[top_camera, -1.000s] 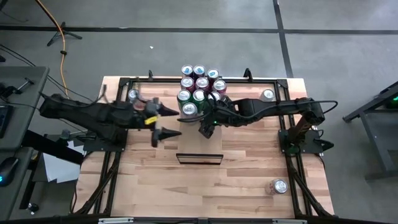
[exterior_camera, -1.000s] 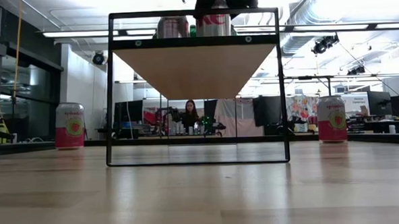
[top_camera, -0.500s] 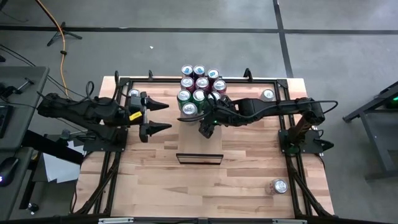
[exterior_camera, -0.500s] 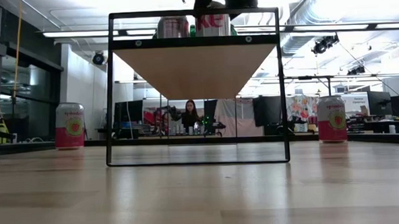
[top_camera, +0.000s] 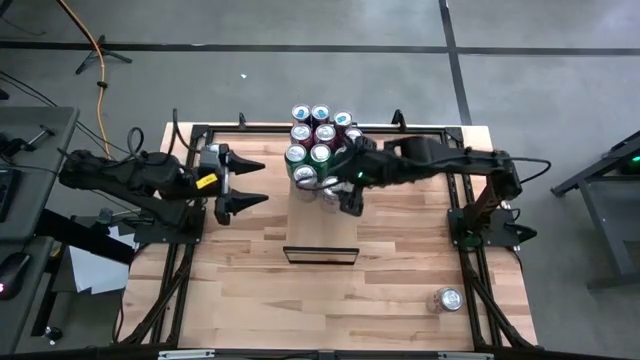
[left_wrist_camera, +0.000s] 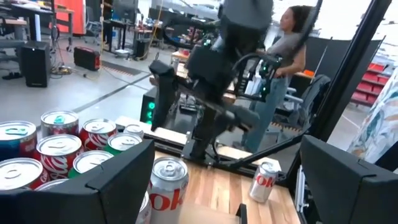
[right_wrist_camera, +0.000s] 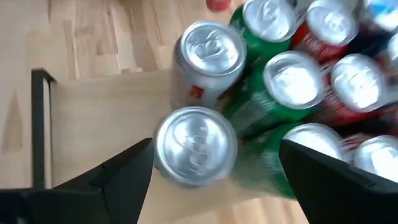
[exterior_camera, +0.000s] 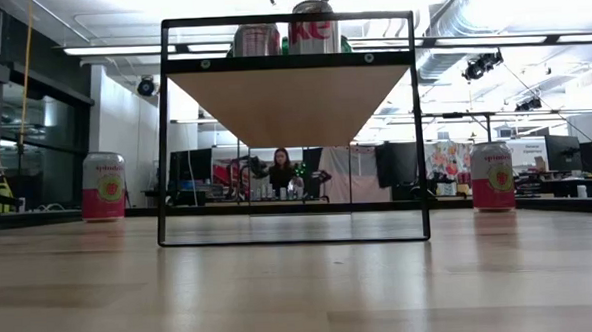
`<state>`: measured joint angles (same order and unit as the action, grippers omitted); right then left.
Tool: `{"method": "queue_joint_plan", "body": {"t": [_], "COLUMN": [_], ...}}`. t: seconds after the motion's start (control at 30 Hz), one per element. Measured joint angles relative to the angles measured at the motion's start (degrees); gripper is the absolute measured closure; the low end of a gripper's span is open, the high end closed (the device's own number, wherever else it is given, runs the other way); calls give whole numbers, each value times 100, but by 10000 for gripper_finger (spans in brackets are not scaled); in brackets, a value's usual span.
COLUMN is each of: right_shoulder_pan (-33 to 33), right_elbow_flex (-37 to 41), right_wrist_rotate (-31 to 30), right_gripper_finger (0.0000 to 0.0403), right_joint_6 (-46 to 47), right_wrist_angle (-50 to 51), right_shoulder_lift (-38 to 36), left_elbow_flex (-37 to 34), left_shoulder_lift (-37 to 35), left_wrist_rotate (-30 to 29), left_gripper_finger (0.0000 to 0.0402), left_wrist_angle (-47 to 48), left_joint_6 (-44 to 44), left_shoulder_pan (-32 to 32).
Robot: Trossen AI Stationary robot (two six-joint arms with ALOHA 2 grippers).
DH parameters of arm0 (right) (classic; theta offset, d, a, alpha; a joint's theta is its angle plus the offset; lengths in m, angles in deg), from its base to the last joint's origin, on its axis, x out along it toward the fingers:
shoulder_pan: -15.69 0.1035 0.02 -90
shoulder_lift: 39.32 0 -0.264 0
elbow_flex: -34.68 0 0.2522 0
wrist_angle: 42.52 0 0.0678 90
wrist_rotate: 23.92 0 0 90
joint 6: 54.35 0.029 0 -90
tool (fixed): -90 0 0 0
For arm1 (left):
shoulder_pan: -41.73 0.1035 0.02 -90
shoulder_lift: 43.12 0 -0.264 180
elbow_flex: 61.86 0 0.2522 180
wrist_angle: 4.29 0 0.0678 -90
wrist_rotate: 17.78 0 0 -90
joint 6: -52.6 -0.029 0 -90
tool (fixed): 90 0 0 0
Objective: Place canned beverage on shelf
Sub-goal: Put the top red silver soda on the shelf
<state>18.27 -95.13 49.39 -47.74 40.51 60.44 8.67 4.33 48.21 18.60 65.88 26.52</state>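
Observation:
The shelf (top_camera: 320, 225) is a pale wood panel with a dark frame at its near end. In the low view it is a raised board (exterior_camera: 291, 101). Several cans (top_camera: 320, 135) stand packed at its far end. A silver can (right_wrist_camera: 196, 146) stands upright on its base at the near edge of that group and also shows in the low view (exterior_camera: 314, 30). My right gripper (right_wrist_camera: 216, 149) hangs open above this can with a finger on either side, clear of it. My left gripper (top_camera: 247, 184) is open and empty left of the shelf.
Single cans stand on the tabletop at the far left (top_camera: 213, 152) and far right (top_camera: 430, 152), and one is at the near right (top_camera: 447, 299). A black frame (exterior_camera: 164, 132) carries the shelf. A person (left_wrist_camera: 292, 37) is beyond the table.
My right gripper has risen off the silver can and drawn a little toward the far edge. The can stays upright on the shelf. My left gripper has drawn back toward the table's left edge, away from the shelf.

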Motion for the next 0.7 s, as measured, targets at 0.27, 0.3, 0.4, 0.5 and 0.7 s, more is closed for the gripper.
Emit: {"method": "queue_joint_plan", "body": {"t": [0.27, 0.3, 0.4, 0.5, 0.7], "right_shoulder_pan": [-621, -701, -879, -946, -945], "right_elbow_flex": [-465, -441, -415, -417, -420], "right_wrist_rotate": [1676, 1897, 2177, 2205, 2426], "right_gripper_finger": [71, 71, 71, 71, 71], "right_joint_6": [-902, -987, -1234, -1484, -1990], "right_wrist_angle": [517, 536, 568, 515, 388], "right_shoulder_lift": [-4, -4, 61, 145, 284], "left_elbow_flex": [0, 0, 0, 0, 0], "left_shoulder_lift": [-95, -95, -45, 0, 88], "left_wrist_rotate": [4, 4, 4, 4, 5], "left_gripper_finger": [69, 69, 69, 69, 69], "left_wrist_angle": [11, 8, 6, -4, 10], "left_joint_6": [82, 138, 159, 160, 162], "left_shoulder_pan": [0, 0, 0, 0, 2]}}
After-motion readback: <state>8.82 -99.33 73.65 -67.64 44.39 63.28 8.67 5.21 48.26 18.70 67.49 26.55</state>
